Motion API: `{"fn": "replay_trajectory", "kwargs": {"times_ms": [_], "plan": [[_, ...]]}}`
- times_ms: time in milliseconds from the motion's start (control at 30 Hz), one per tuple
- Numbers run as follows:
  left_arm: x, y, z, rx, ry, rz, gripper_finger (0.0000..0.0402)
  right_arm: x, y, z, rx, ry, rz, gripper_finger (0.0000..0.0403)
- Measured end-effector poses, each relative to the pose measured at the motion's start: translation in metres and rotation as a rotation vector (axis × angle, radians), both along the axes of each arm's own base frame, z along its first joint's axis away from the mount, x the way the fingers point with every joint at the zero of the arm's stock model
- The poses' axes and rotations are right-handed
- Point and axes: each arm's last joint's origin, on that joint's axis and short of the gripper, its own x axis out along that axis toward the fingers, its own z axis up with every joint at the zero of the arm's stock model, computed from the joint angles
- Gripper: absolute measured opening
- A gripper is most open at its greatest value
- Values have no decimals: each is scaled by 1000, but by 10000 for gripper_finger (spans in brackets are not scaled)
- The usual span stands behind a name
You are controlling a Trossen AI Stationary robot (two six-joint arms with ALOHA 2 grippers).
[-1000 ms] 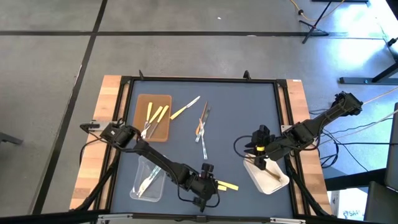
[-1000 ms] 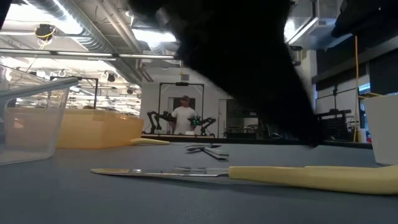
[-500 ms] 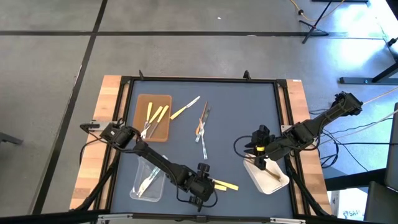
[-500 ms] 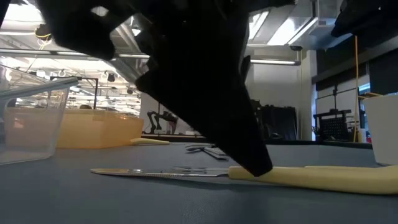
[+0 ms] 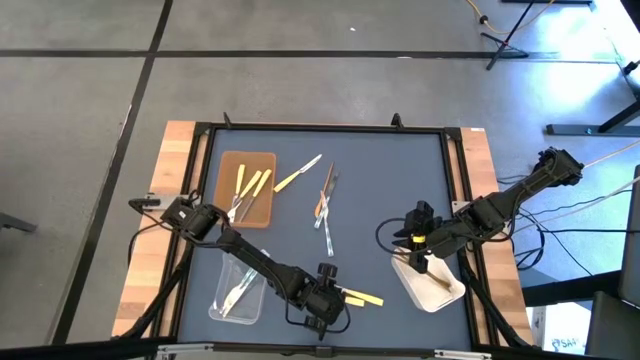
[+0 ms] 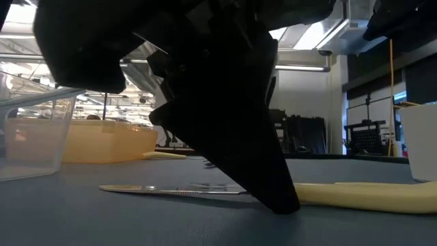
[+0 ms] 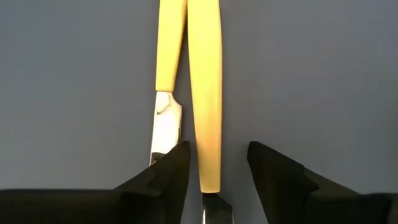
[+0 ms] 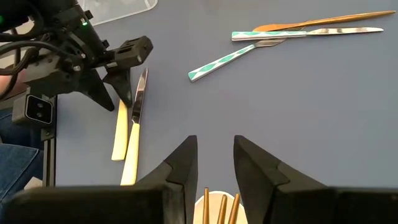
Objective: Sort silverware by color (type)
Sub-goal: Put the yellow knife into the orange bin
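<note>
Yellow-handled knives (image 7: 205,93) are straddled on the counter (image 5: 380,190) by the left gripper (image 7: 217,165), open and empty, for pickup; the right gripper (image 8: 214,158) is parked part-open, empty.

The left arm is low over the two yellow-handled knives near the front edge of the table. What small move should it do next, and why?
Probably close the left pincer. Its fingers stand open on either side of one yellow-handled knife, down at the table. The second knife lies just beside it, partly under one finger, so closing slowly seems wise to take only one.
</note>
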Motion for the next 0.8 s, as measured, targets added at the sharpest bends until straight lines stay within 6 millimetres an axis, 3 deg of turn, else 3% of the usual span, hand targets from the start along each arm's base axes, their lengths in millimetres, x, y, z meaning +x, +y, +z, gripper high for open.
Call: {"fn": "replay_trajectory", "kwargs": {"times_ms": [800], "plan": [[0, 1, -1, 8, 0, 5, 38, 0, 0, 0, -11, 0, 10, 92]]}}
